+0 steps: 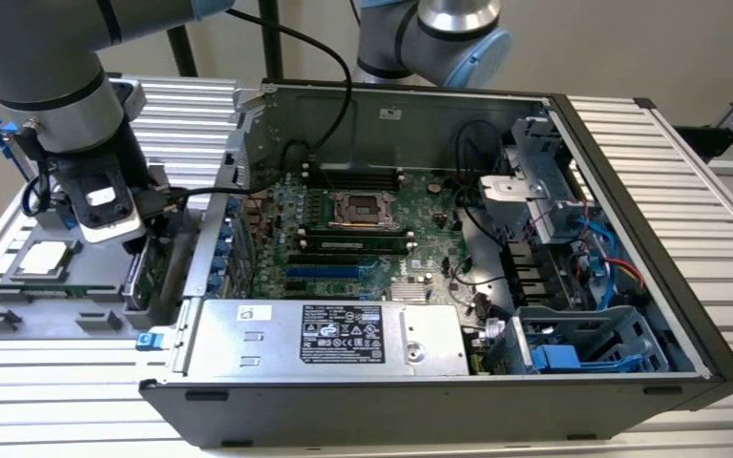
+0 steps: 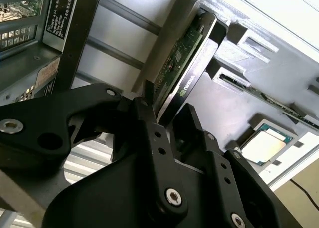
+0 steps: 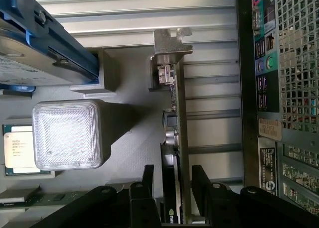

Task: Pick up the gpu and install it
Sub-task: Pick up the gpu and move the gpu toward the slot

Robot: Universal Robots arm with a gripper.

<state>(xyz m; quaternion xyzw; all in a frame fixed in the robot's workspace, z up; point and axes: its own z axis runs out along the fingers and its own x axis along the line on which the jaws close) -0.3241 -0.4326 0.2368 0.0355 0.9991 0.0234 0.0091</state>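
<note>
Straddling the gpu with the end effector, holds the fingers parted with a sliver of gap on each face in the first wrist view, so open around the card rather than clamped. Stands on its long edge in a slot of the grey holder, probably to let fingers close across its thin faces from above. Sits near the desk edge at the exterior view's left, just beside the open computer case, apart from the square chip and blue-framed hard drive. Reaches down over the holder from above, wrist pointing downward, lined up along the card's upper edge.
</note>
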